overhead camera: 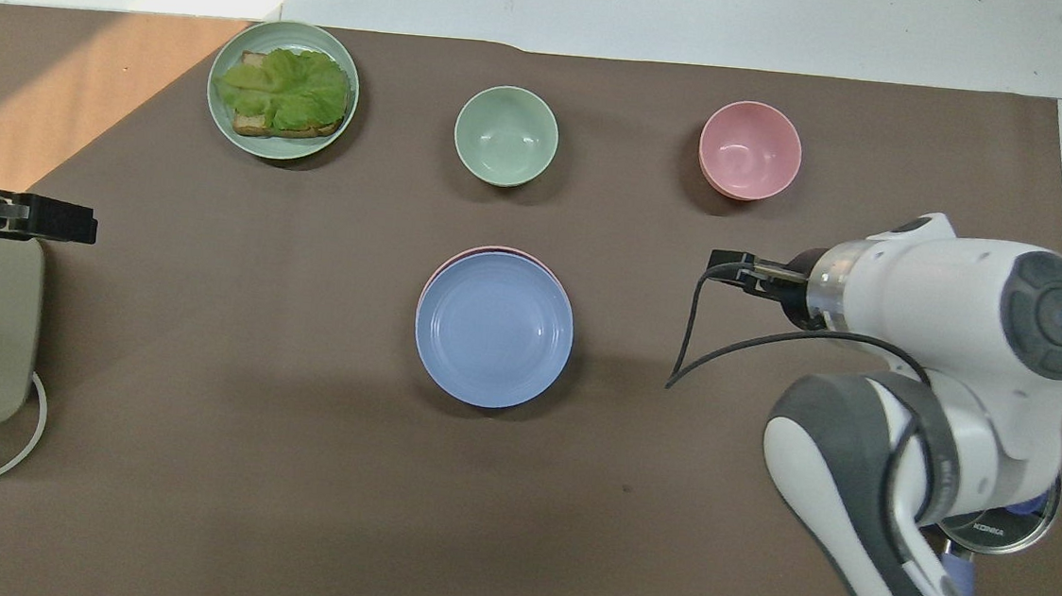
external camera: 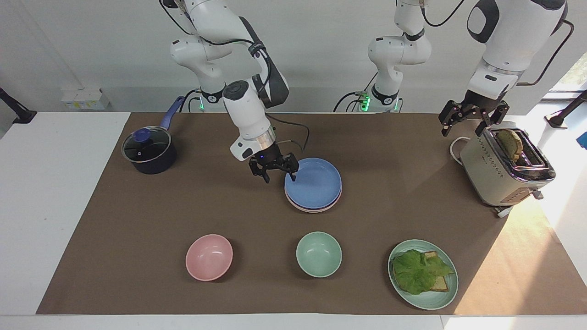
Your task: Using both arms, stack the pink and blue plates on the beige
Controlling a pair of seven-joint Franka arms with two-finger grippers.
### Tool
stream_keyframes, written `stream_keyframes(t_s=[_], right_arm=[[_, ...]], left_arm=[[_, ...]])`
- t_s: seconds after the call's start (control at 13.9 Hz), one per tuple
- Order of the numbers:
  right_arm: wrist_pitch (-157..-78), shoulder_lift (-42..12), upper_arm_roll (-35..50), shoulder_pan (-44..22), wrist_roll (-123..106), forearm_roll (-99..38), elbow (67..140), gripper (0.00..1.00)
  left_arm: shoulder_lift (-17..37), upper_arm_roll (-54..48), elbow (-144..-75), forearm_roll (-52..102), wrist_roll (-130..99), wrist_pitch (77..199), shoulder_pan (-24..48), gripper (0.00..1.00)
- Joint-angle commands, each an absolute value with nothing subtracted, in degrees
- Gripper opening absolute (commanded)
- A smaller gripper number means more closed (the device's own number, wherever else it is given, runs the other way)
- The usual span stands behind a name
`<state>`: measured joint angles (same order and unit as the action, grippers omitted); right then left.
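The blue plate (external camera: 313,183) sits on the pink plate (external camera: 337,200) (only a pink rim shows, with a pale edge under it) at the middle of the brown mat (external camera: 137,215). The right gripper (external camera: 276,173) hangs beside the stack, fingers spread and empty. The left gripper (external camera: 463,126) waits, fingers apart, over the toaster (external camera: 500,176) at the mat's edge.

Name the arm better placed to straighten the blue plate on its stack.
Right. The right gripper, jaws open, hangs beside the blue plate; the left gripper waits by the toaster at the table's end.
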<state>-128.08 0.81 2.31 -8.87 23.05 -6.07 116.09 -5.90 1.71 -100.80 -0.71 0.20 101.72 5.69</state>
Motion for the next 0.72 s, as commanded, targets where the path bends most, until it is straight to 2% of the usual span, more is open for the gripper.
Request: stream_keyframes(t_s=[0.0,0.14,0.29,0.65], right_arm=[[-117.8,1.7,2.8,-3.4,21.1,-4.4,110.2,1.0],[-107.5,1.7,2.8,1.7,15.1,-3.9,104.6,1.0],[-100.8,1.6,2.8,4.6,9.7,-0.4,99.6,1.0],[-88.6,-0.8,2.9,5.2,7.4,2.5,89.2,1.0]], left_arm=[[-5.1,1.9,-99.2,-1.4,0.5,100.7,5.5,1.0],[-5.1,1.9,-99.3,-1.4,0.6,100.7,5.4,1.0],[-5.2,1.9,-99.3,-1.4,0.6,100.7,5.4,1.0],[-5.2,1.9,-99.3,-1.4,0.6,100.7,5.4,1.0]])
